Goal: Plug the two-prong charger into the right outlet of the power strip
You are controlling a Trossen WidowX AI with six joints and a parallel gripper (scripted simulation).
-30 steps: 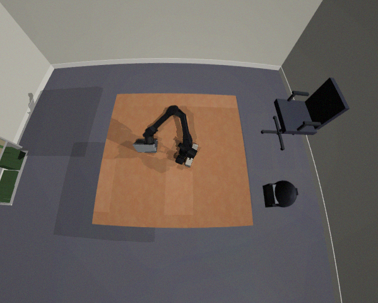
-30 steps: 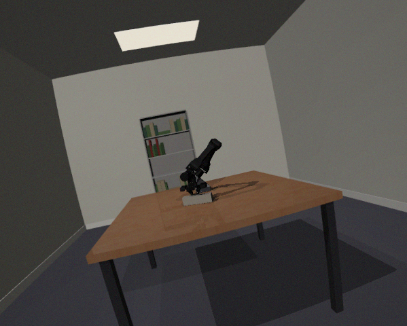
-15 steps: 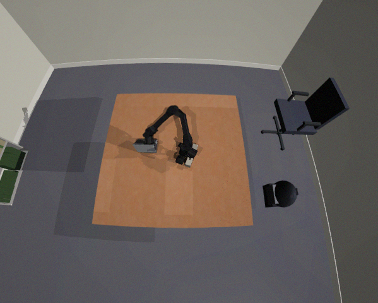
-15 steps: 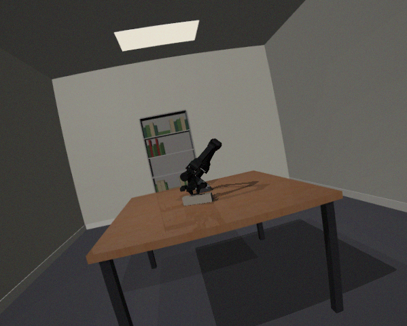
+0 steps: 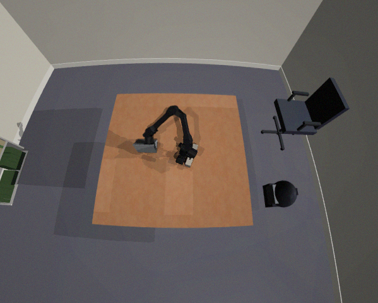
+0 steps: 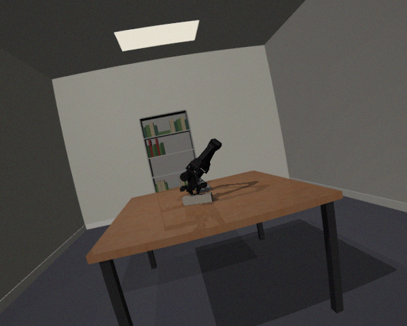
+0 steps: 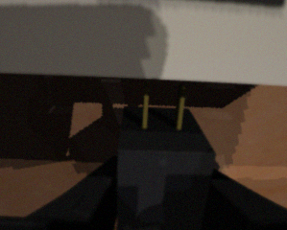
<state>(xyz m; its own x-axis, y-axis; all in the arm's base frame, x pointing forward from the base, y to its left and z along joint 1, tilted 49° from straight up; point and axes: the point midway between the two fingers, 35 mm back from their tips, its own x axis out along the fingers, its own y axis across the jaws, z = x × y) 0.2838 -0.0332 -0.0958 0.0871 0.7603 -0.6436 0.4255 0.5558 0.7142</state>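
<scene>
The black charger (image 7: 164,182) is between the fingers of my gripper (image 7: 154,166), which is shut on it. Its two brass prongs (image 7: 145,112) (image 7: 180,114) are bare and point up the wrist view, toward the power strip. The pale power strip (image 5: 189,161) (image 6: 198,200) (image 7: 220,48) lies on the table, and its side wall crosses the top of the wrist view. In the wrist view the prong tips show just short of its lower edge. The gripper and arm cover the strip's middle in the top view. The right outlet cannot be made out in any view.
The arm's grey base (image 5: 145,147) stands on the wooden table (image 5: 214,196) (image 6: 273,200), left of the strip in the top view. The arm's shadow falls across the strip's side in the wrist view. An office chair (image 5: 295,115) and a black round object (image 5: 285,193) are beyond the table.
</scene>
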